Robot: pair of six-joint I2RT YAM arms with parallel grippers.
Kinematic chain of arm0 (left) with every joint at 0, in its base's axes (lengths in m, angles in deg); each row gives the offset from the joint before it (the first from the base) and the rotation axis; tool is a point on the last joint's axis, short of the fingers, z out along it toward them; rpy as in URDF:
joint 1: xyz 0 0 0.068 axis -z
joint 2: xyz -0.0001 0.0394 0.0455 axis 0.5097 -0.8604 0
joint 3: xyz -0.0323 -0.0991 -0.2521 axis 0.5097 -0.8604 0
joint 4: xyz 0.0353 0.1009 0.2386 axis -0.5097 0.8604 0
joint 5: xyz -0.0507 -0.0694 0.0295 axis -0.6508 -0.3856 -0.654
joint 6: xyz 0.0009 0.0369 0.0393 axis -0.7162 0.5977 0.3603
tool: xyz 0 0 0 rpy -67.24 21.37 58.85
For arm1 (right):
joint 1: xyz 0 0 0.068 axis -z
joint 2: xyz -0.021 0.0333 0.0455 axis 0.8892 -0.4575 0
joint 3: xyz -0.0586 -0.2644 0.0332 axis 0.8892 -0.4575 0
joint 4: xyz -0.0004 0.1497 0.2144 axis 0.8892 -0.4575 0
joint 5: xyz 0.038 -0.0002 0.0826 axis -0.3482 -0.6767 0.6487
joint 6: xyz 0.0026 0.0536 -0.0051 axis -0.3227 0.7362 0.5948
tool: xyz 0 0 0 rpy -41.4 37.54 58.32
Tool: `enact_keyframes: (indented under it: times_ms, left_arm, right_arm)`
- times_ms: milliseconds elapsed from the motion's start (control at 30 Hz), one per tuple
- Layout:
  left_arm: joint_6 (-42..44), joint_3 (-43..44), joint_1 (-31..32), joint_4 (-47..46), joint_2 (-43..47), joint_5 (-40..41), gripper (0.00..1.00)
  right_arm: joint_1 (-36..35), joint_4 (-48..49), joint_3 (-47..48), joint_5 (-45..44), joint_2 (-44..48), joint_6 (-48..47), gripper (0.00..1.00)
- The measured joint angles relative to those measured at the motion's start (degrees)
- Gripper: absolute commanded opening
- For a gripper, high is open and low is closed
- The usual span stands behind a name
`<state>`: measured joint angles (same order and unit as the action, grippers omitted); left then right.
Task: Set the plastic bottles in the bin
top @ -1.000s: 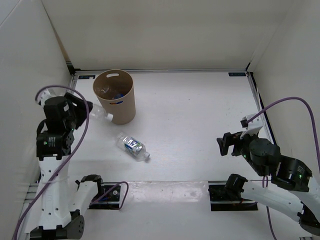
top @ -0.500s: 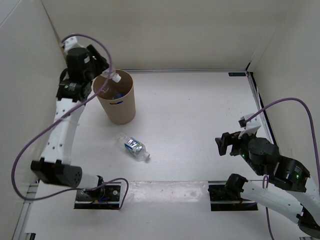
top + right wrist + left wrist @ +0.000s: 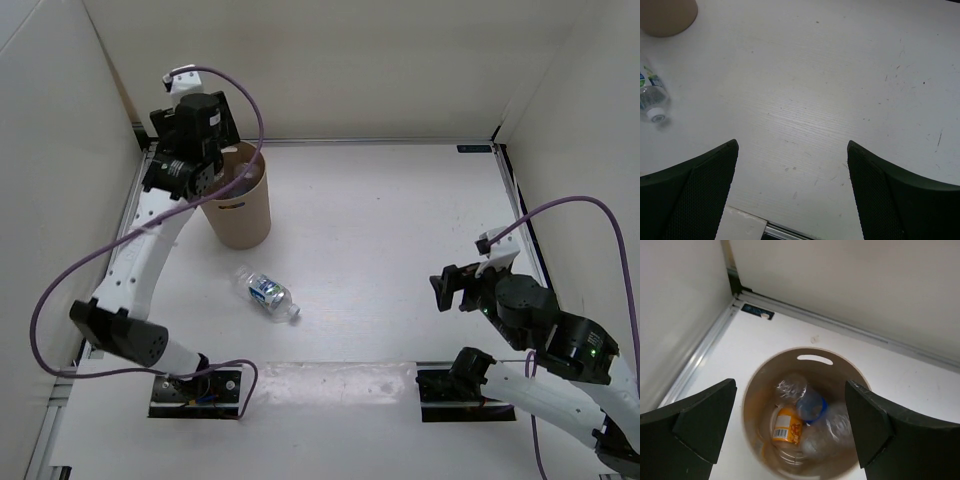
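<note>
The left gripper (image 3: 790, 383) hangs directly over the bin (image 3: 756, 390), its two dark fingers (image 3: 700, 425) spread wide with nothing between them. Down inside the bin lie an orange bottle (image 3: 787, 426), a clear bottle with a blue label (image 3: 811, 407) and another clear bottle (image 3: 832, 429). The oval handle slot (image 3: 814, 359) sits on the far wall, above the white table (image 3: 765, 332).

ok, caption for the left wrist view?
Open left gripper above the bin, one orange bottle and clear bottles lying inside.
</note>
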<state>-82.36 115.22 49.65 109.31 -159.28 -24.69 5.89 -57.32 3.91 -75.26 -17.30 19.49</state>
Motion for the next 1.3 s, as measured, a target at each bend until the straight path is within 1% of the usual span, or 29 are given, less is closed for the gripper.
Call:
enact_keyframes:
  times_ms: [67,100,167,267,300,333,400,467,567,633,700,733,867,1033,1200,1233,1267,1300]
  left_arm:
    - [0.20,0.00,1.75,0.66,3.89,3.30,1.00]
    - [-0.85,-0.09,2.69,1.62,6.34,4.55,1.00]
    - [-4.52,-3.06,4.35,2.95,13.20,5.25,1.00]
    - [-12.48,-14.38,4.98,4.02,27.36,1.84,1.00]
    - [-15.54,-19.96,4.98,2.27,32.79,0.28,1.00]
    - [-18.47,-25.31,5.27,2.58,37.13,-1.25,1.00]
    - [-24.96,-34.18,6.32,3.48,41.57,-4.04,1.00]
    - [-31.30,-41.51,7.98,4.87,40.22,-6.23,1.00]
    - [-39.87,-51.30,11.78,5.64,34.53,-8.35,1.00]
    - [-44.78,-56.50,14.16,6.34,32.09,-9.11,1.00]
    - [-48.59,-59.30,15.65,6.97,30.97,-9.81,1.00]
    - [-50.73,-59.60,15.85,7.06,30.16,-9.97,1.00]
    - [-54.69,-59.23,16.00,5.25,25.24,-10.36,1.00]
    - [-56.59,-57.64,14.71,2.43,15.98,-13.07,1.00]
    - [-57.20,-55.93,12.04,-0.81,7.61,-17.77,1.00]
    - [-57.22,-55.93,11.43,-1.40,6.34,-19.04,0.98]
    - [-57.33,-55.93,11.04,-1.81,5.27,-20.06,0.92]
    - [-57.53,-55.95,10.64,-2.25,4.24,-21.11,0.82]
  right_arm:
    - [0.66,0.17,0.00,0.48,-0.33,-0.24,0.90]
    - [1.07,0.22,0.00,0.83,-0.59,-0.37,0.90]
    - [1.99,0.50,-0.11,1.57,-1.14,-0.52,0.90]
    - [3.32,1.01,-0.31,2.82,-1.60,-0.72,0.90]
    - [3.76,1.20,-0.31,3.10,-1.62,-0.83,0.90]
    - [4.04,1.36,-0.31,3.39,-1.64,-0.87,0.90]
    - [4.28,1.51,-0.31,3.85,-1.64,-1.05,0.90]
    - [4.26,1.55,-0.31,3.93,-1.75,-1.16,0.90]
    - [3.91,1.66,-0.31,3.98,-1.97,-1.38,0.90]
    - [3.61,1.68,-0.31,3.87,-2.08,-1.49,0.90]
    - [3.43,1.70,-0.31,3.85,-2.12,-1.53,0.90]
    - [3.34,1.73,-0.31,3.85,-2.14,-1.53,0.90]
    - [3.37,1.75,-0.31,3.85,-2.23,-1.55,0.90]
    - [3.67,1.79,-0.31,3.87,-2.23,-1.62,0.90]
    - [3.50,1.79,-0.31,3.80,-2.23,-1.66,0.90]
    - [3.45,1.79,-0.31,3.69,-2.23,-1.66,0.90]
    - [3.41,1.79,-0.31,3.61,-2.23,-1.66,0.90]
    - [3.30,1.79,-0.31,3.58,-2.23,-1.66,0.90]
